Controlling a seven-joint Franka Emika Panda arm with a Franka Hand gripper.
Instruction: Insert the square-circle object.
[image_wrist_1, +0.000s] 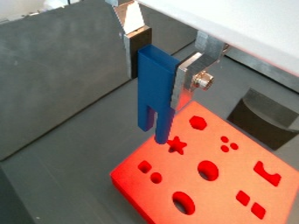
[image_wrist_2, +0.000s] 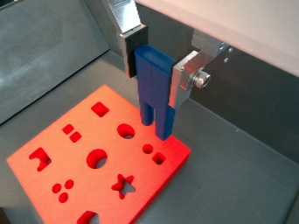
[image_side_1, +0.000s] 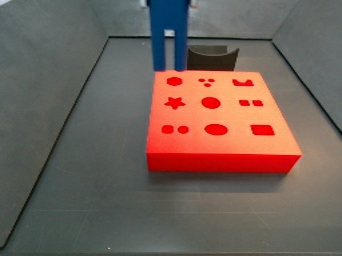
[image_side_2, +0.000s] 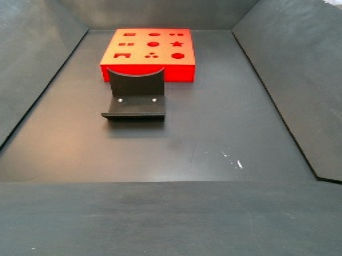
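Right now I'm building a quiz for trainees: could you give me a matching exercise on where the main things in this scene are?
Things:
1. blue piece
2. red block
3. grey holder
4. gripper

Places or states:
A. lying flat on the floor, shaped holes facing up
B. shut on a piece, above the block's edge
C. on the floor beside the red block
D. held off the block, prongs pointing down

Pairs: 1-D, 2-A, 3-C, 4-B

Place: a robot test cell in a lab.
Walls: plain dark grey panels (image_side_2: 40, 60) closing in a dark floor (image_side_2: 201, 130).
Test pieces: a red block (image_side_1: 214, 120) with shaped holes; a dark grey curved holder (image_side_2: 135, 96).
Gripper: the gripper (image_wrist_2: 158, 61) hangs over the block, clamping the square-circle object (image_wrist_2: 153, 92).
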